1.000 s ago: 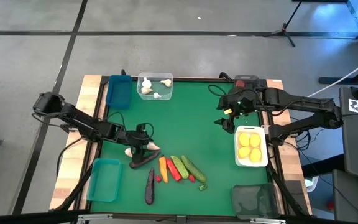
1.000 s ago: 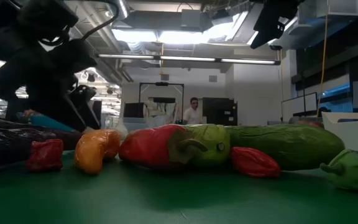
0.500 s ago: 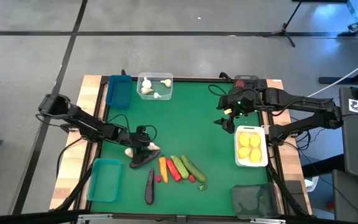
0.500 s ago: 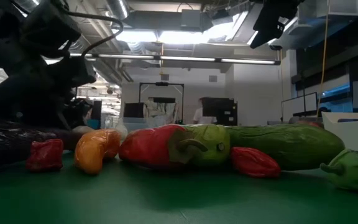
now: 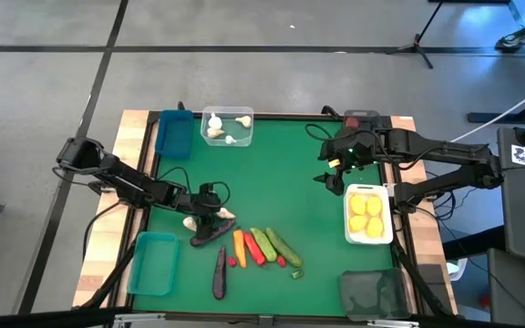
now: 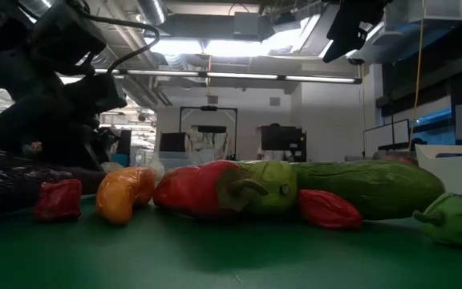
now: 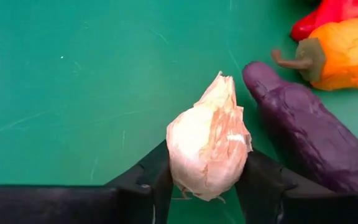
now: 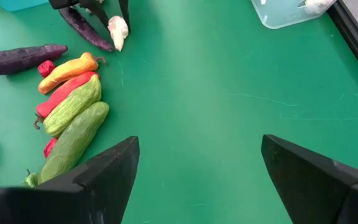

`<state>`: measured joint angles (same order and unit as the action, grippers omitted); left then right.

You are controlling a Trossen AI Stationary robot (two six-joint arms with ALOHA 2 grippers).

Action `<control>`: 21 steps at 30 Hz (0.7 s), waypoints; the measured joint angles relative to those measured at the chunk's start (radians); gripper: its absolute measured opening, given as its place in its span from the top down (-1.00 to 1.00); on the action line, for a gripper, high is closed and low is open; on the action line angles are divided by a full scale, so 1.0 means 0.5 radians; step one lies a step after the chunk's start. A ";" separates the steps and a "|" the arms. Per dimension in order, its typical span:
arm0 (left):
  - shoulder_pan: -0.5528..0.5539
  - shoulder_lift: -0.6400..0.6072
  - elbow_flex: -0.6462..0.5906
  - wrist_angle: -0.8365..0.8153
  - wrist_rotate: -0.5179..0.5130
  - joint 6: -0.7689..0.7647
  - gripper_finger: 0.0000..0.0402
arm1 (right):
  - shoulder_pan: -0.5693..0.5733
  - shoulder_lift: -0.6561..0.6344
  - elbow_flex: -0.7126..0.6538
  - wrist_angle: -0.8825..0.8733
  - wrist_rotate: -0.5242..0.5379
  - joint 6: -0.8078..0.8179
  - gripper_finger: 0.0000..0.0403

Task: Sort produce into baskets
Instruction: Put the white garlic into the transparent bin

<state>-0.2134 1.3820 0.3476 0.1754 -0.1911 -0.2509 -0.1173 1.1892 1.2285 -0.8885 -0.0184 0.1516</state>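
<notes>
A white garlic bulb (image 7: 208, 146) lies on the green mat, left of centre (image 5: 225, 215), with my left gripper (image 5: 211, 212) shut on it. A purple eggplant (image 7: 303, 130) lies right beside it. An orange pepper (image 5: 238, 243), a red pepper (image 5: 252, 248) and two green cucumbers (image 5: 274, 246) lie in a row nearer the front. A second eggplant (image 5: 220, 271) lies at the front. My right gripper (image 5: 334, 173) hangs open, high over the right side of the table, and holds nothing. My left gripper pinches the garlic's wide end (image 7: 185, 177) between its two fingers, one on each side of the bulb. The fingers (image 7: 157, 183) slant down at it from the table's left. The garlic rests on the mat, its pointed tip away from the gripper.
A clear basket (image 5: 227, 127) with garlic and a blue basket (image 5: 173, 133) stand at the far edge. A teal basket (image 5: 151, 262) is at the front left. A white basket (image 5: 368, 215) with lemons is at the right, and a dark basket (image 5: 372, 293) at the front right.
My left gripper has sunk a little toward the mat at the garlic. The produce and my right gripper have kept their places.
</notes>
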 joint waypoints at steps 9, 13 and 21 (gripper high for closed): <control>0.075 -0.144 0.168 -0.014 -0.374 -0.017 0.19 | 0.000 0.000 0.000 -0.002 0.000 -0.005 -0.66; 0.209 -0.248 0.253 -0.012 -0.752 0.028 0.18 | 0.000 0.000 0.000 -0.006 0.000 -0.005 -0.66; 0.727 -0.301 0.402 -0.011 -0.926 0.163 0.18 | 0.000 0.000 0.000 -0.005 0.000 -0.008 -0.66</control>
<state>0.1500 1.2318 0.5484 0.1698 -0.6538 -0.1695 -0.1174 1.1892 1.2285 -0.8912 -0.0181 0.1477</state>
